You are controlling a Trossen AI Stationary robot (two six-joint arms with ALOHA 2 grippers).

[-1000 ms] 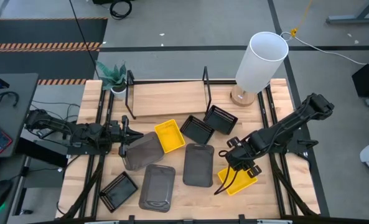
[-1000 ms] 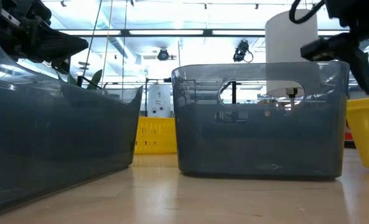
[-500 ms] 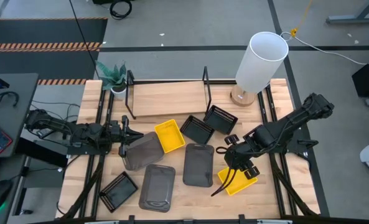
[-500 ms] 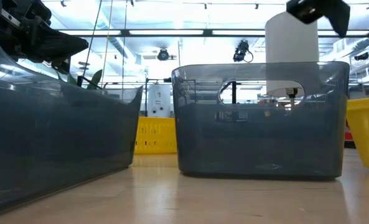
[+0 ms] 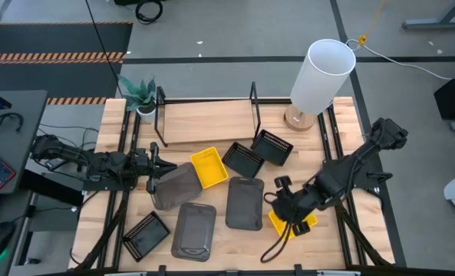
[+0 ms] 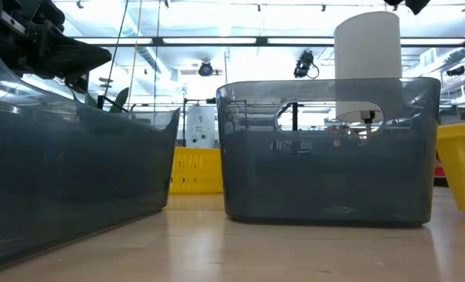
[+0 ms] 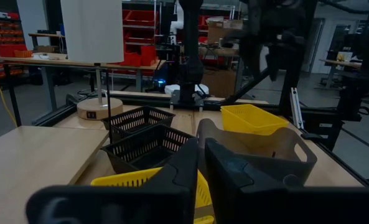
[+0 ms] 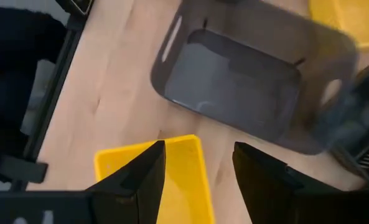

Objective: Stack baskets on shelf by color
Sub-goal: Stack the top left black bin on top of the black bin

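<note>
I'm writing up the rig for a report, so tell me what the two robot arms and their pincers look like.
Both arms are dark, nearly black, built of jointed segments. The left pincer has two thick, matte black fingers with rounded edges. The right pincer has the same black fingers. A black cable loops beside the right arm.

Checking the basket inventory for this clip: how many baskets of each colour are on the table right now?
Yellow baskets: 2 (one by the shelf, one under the right arm)
Dark grey baskets: 3 ()
Black mesh baskets: 3 ()
Total: 8, none on the shelf yet.
</note>
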